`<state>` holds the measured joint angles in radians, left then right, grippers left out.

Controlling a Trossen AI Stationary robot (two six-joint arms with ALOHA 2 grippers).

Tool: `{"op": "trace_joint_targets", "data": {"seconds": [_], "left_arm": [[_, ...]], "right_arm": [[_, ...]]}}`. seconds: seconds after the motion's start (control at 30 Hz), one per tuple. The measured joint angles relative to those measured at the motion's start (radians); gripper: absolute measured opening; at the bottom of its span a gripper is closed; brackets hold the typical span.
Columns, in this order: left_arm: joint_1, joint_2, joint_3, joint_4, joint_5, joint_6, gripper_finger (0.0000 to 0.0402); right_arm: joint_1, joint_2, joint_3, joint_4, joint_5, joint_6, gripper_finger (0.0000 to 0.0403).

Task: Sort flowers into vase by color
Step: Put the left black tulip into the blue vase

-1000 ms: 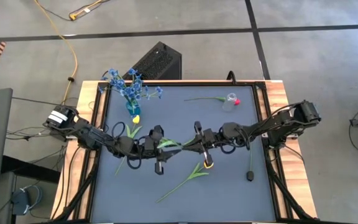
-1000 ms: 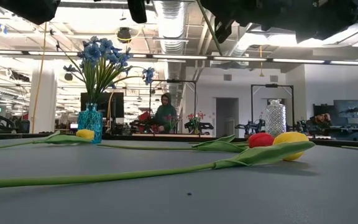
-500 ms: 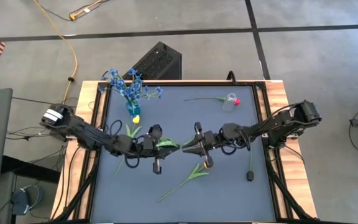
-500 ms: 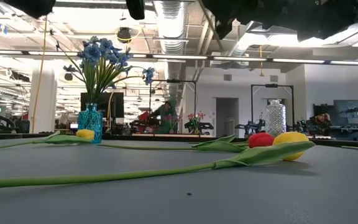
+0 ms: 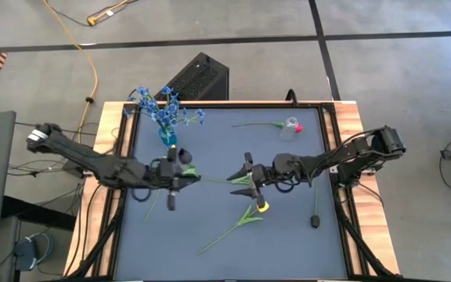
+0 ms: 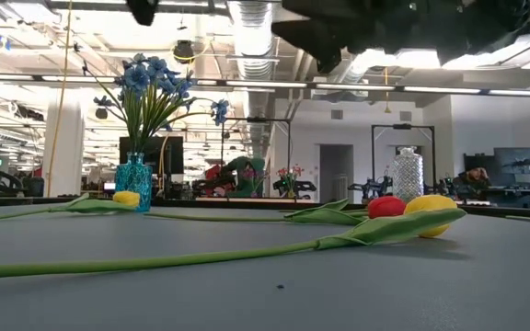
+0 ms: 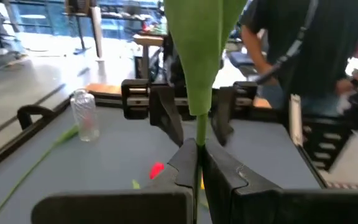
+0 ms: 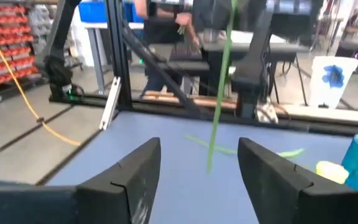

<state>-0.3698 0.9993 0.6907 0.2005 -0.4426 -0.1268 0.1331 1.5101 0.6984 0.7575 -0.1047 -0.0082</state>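
My left gripper (image 5: 175,177) is shut on a green flower stem (image 5: 210,179) left of the table's middle; I cannot see its blossom. The stem's free end (image 8: 211,163) hangs down below my left gripper; my right gripper (image 5: 245,178) stands open without touching it. A blue vase (image 5: 167,135) of blue flowers (image 5: 163,110) stands at the far left, with a yellow tulip (image 5: 171,149) lying beside it. Another yellow tulip (image 5: 262,207) lies near the middle. A red tulip (image 5: 297,128) lies by the clear vase (image 5: 290,128). My left gripper pinches the thin stem (image 7: 197,135) between its two fingertips, just under a broad green leaf (image 7: 201,56). The fingers come about level from the table's left. The flower is lifted clear of the table, its stem hanging down below the left gripper.
A small dark object (image 5: 315,222) lies near the table's right edge. Long stems (image 5: 225,233) lie across the near half of the mat. Beyond the far edge stands a black box (image 5: 198,77); people show in the room behind.
My right gripper has opened and let go of the stem. My left gripper has gone toward the table's left edge and a little toward the far edge, taking the flower along clear of the table.
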Motion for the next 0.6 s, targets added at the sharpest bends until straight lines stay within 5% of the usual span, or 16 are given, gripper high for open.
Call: {"op": "trace_joint_targets", "data": {"seconds": [0.1, 0.3, 0.6], "left_arm": [[-0.027, -0.101, 0.000, -0.116, -0.041, -0.009, 0.0000], [-0.070, -0.278, 0.000, -0.307, -0.313, -0.020, 0.0000], [-0.069, -0.447, 0.000, -0.609, -0.394, -0.120, 0.0000]], "right_arm": [[0.000, 0.000, 0.000, -0.023, 0.000, 0.000, 0.0240], [0.000, 0.000, 0.000, -0.036, 0.000, 0.000, 0.0240], [-0.003, 0.000, 0.000, -0.058, 0.000, -0.004, 0.0240]]}}
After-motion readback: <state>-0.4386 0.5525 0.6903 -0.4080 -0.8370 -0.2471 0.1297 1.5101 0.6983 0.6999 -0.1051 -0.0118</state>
